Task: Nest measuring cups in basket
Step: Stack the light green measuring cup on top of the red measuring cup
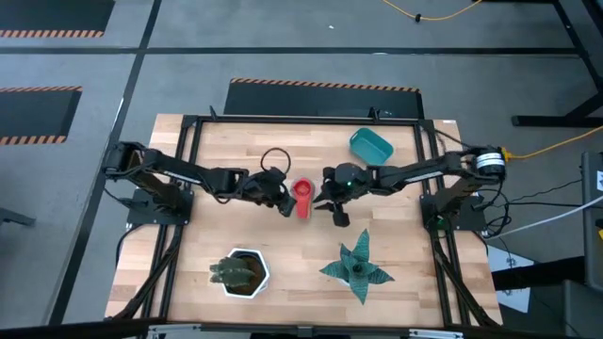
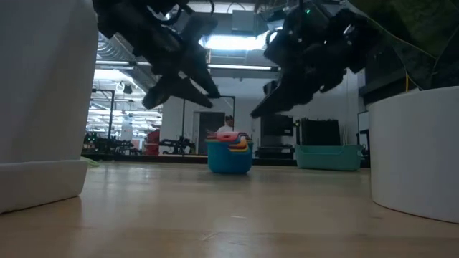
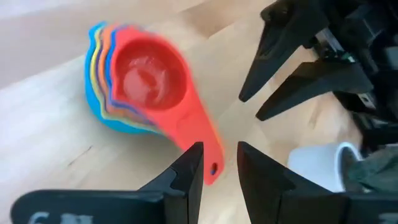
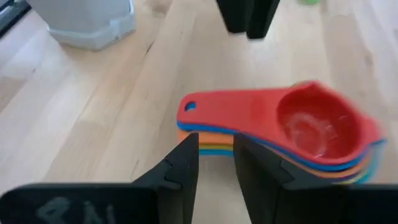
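The measuring cups [image 1: 302, 196], all but a green one lying apart at the left, stand nested in one stack on the table's middle, red cup on top, blue at the bottom, handles pointing toward the near edge. The stack also shows in the low view [image 2: 230, 154], the left wrist view [image 3: 143, 81] and the right wrist view [image 4: 298, 134]. My left gripper [image 1: 285, 203] hovers just left of the stack, my right gripper [image 1: 334, 215] just right of it. Both are above the table, narrowly open and empty [image 3: 221, 162] [image 4: 216, 155]. The teal basket [image 1: 370, 144] stands empty at the far right [image 2: 328, 156].
A white hexagonal pot with a dark plant [image 1: 243, 273] stands near the front edge on the left. A green star-shaped plant [image 1: 358, 268] stands front right. A black cable loop [image 1: 275, 158] lies behind the left gripper. Bare wood lies between the stack and the basket.
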### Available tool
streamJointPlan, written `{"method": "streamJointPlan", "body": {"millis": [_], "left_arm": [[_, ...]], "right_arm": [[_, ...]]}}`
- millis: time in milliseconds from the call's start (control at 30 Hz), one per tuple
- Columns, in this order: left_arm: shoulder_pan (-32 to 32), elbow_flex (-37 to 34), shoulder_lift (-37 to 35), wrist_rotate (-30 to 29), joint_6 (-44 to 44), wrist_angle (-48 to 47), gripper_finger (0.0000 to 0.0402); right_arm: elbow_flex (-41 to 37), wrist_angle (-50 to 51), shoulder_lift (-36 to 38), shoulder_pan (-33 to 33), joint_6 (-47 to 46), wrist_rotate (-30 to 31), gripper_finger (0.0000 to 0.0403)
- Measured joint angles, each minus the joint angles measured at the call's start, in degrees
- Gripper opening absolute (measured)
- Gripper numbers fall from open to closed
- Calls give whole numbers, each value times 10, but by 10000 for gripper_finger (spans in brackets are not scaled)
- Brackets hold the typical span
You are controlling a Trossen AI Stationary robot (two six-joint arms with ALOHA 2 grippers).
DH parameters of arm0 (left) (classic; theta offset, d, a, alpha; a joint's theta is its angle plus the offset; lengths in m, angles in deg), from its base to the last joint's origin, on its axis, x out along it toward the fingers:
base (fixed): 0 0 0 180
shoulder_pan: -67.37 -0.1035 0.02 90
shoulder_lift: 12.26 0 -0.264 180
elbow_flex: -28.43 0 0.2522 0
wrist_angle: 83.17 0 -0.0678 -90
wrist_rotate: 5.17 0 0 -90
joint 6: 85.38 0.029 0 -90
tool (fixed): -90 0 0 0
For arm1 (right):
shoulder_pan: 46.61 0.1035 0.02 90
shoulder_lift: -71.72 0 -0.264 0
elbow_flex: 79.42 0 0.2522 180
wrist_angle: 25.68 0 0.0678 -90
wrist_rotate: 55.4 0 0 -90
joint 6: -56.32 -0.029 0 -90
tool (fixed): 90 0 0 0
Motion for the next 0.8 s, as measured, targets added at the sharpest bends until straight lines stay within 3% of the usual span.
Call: {"method": "streamJointPlan", "body": {"millis": [267,500,800], "left_arm": [[-77,0,-112,4,117,-180,90],[-157,0,-222,-1,279,-305,90],[-238,0,-334,-35,363,-467,90]], "right_arm": [[1,32,69,-22,15,0,106],[0,28,69,-32,14,2,106],[0,29,69,-33,14,5,106]]}}
